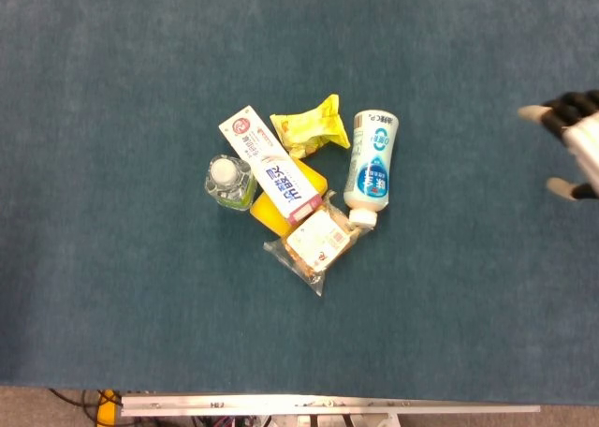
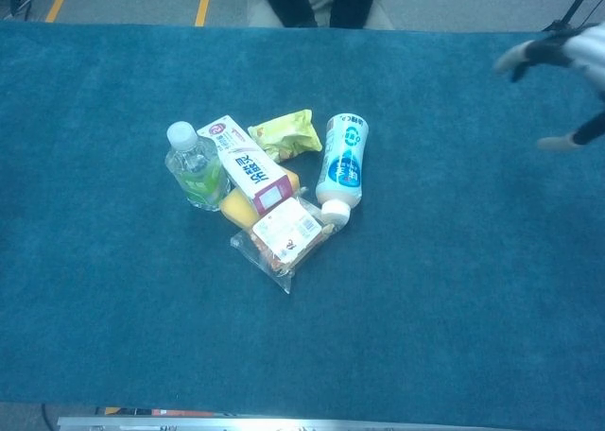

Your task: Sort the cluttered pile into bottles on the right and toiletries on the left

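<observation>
1. I see my right hand (image 1: 573,141) at the 3 o'clock edge of the head view, well apart from the pile; its fingers (image 2: 513,58) are spread wide and hold nothing; it is blurred in the chest view.
2. My left hand shows in neither view.
3. The pile sits mid-table (image 1: 112,90); the white and blue bottle (image 1: 371,164) lies on its side at the pile's 3 o'clock, cap toward 6 o'clock.
4. The small clear bottle (image 1: 227,181) stands upright at 9 o'clock, touching the toothpaste box (image 1: 269,163); the box lies slantwise over a yellow object (image 1: 273,212), which I cannot identify.
5. The yellow packet (image 1: 312,127) lies at 12 o'clock, just beside the white and blue bottle; the clear snack bag (image 1: 315,242) lies at 6 o'clock, touching that bottle's cap.
</observation>
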Controlling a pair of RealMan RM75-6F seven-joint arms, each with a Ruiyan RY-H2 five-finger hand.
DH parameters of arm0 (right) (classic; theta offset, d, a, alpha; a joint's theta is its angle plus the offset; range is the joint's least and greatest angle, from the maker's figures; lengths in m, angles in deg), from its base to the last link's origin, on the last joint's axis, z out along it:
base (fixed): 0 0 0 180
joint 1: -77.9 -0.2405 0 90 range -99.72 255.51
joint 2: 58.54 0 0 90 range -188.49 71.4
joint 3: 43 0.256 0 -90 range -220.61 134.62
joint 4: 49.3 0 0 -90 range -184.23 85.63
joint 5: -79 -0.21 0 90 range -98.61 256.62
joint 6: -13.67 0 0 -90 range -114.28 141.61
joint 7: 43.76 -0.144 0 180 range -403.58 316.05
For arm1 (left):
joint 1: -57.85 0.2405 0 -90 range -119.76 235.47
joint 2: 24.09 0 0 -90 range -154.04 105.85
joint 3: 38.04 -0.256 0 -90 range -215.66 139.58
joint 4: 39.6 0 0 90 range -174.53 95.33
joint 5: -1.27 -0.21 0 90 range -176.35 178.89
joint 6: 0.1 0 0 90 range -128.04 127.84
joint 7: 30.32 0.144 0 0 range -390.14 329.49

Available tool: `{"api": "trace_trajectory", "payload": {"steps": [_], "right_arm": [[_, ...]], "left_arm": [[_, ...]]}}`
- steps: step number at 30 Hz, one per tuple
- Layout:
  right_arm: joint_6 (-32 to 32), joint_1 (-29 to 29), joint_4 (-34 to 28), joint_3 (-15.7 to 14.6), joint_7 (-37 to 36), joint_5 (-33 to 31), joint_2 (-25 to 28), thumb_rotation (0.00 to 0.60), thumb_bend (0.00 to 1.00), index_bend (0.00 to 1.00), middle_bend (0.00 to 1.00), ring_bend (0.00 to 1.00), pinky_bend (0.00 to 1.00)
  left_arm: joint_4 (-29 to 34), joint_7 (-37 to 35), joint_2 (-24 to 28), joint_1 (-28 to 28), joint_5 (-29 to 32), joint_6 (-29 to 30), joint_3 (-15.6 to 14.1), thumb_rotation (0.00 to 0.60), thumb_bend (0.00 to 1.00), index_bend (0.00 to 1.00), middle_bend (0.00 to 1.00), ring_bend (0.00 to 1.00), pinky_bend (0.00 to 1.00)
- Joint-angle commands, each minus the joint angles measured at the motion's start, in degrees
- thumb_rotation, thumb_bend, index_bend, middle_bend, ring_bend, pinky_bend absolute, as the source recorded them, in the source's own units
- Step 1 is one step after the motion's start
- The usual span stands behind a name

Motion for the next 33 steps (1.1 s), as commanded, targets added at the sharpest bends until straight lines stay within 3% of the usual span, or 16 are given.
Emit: {"api": "trace_trajectory", "payload": {"steps": [1, 10, 20, 33], "right_arm": [[-4.7, -4.7, 1.6, 0.2, 1.4, 2.1, -2.4, 0.600, 0.00, 0.18, 0.31, 0.22, 0.31], [-12.7, -14.0, 6.7, -0.7, 4.1, 6.6, -8.6, 0.600, 0.00, 0.10, 0.25, 0.15, 0.25], [-14.3, -20.2, 12.9, -1.8, 6.4, 10.6, -15.6, 0.600, 0.00, 0.10, 0.25, 0.14, 0.22], [-14.7, -24.0, 20.1, -3.2, 8.2, 10.6, -22.9, 0.600, 0.00, 0.10, 0.25, 0.14, 0.22]], "left_arm": [[0.3, -0.1, 0.4, 0.4, 0.2, 0.4, -0.1, 0.600, 0.37, 0.33, 0.36, 0.29, 0.25], [0.6, -0.7, 1.7, 1.9, 0.7, 1.8, -0.3, 0.600, 0.37, 0.33, 0.36, 0.29, 0.25], [0.3, -1.4, 2.0, 2.5, 1.1, 2.3, -0.1, 0.600, 0.37, 0.33, 0.36, 0.29, 0.25], [-0.3, -2.1, 2.1, 3.2, 1.8, 2.4, 0.0, 0.600, 0.37, 0.33, 0.36, 0.29, 0.25]]}}
